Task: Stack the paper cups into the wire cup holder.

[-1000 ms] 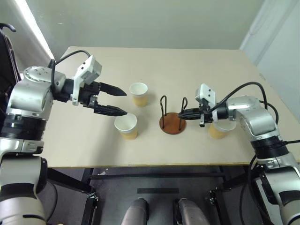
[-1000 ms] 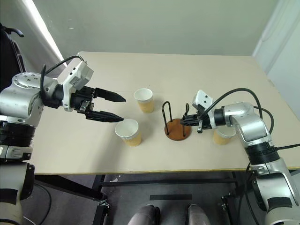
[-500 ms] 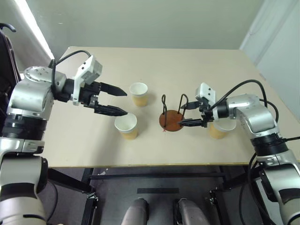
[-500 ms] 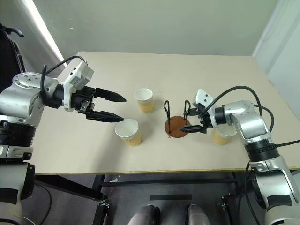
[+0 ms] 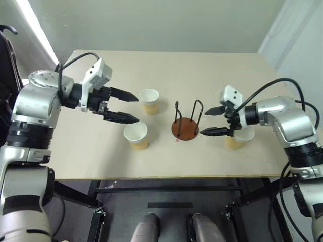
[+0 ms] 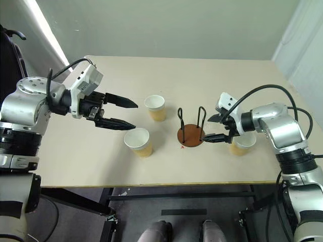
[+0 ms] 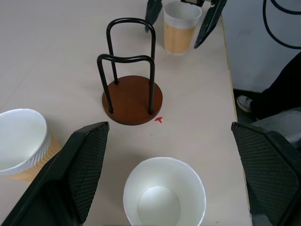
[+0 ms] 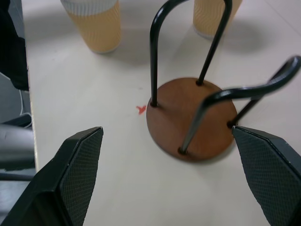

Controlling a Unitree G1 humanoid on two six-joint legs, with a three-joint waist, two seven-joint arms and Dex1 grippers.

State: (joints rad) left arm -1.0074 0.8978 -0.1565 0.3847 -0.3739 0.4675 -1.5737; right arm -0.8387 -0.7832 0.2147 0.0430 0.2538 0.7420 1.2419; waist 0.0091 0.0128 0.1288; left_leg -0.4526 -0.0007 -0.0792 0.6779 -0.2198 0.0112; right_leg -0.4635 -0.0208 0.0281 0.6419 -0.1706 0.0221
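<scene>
On the beige table (image 5: 212,75), seen from the head camera, the wire cup holder (image 5: 185,126) stands upright near the middle with nothing in it, its two black loops rising from the round brown base beside a small red mark (image 5: 176,140) on the tabletop. To its left stand two paper cups, the far cup (image 5: 149,101) and the near cup (image 5: 136,135), both upright and mouth up, apart from each other. The third cup (image 5: 237,138) stands to the right of the holder, partly behind the right arm. The left gripper (image 5: 132,108) hangs above the table to the left of the two cups, its fingers spread wide and holding nothing. The right gripper (image 5: 211,121) sits just to the right of the holder, its fingers also spread wide and empty, the tips close to the nearer wire loop but not touching it. From the left wrist camera, the gripper's two black fingers (image 7: 84,165) frame the near cup's white inside, with the holder beyond it and the third cup farther off between the right gripper's finger tips. From the right wrist camera, the two black pads (image 8: 77,176) stand wide apart on either side of the holder's brown base, with the red mark beside it and the two other cups beyond.
</scene>
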